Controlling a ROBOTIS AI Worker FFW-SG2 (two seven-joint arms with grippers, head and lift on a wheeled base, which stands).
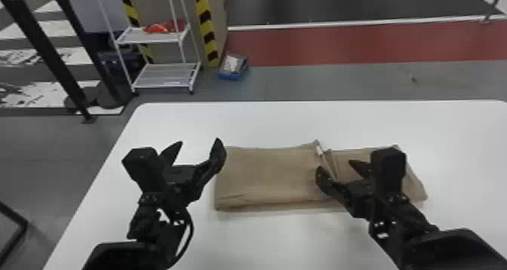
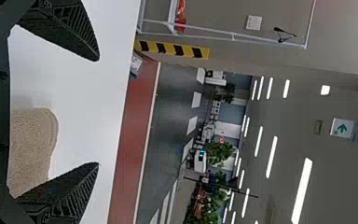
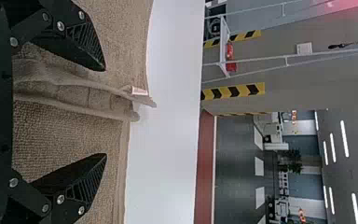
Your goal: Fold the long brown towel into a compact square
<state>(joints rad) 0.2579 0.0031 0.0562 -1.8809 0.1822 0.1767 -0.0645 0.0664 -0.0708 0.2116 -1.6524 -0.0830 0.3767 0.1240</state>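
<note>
Brown towel on white table

Rough, matt brown cloth towel, smooth white tabletop, ribbed matt black fingertips

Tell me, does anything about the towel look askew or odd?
Yes. The brown towel lies mostly flat, but beside the right gripper it bunches into raised ridges, with a pale tag at their far end.

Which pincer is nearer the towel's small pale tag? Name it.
The right pincer: it is open above the towel, close to the tag. The left pincer is also open, but by the towel's left end.
</note>
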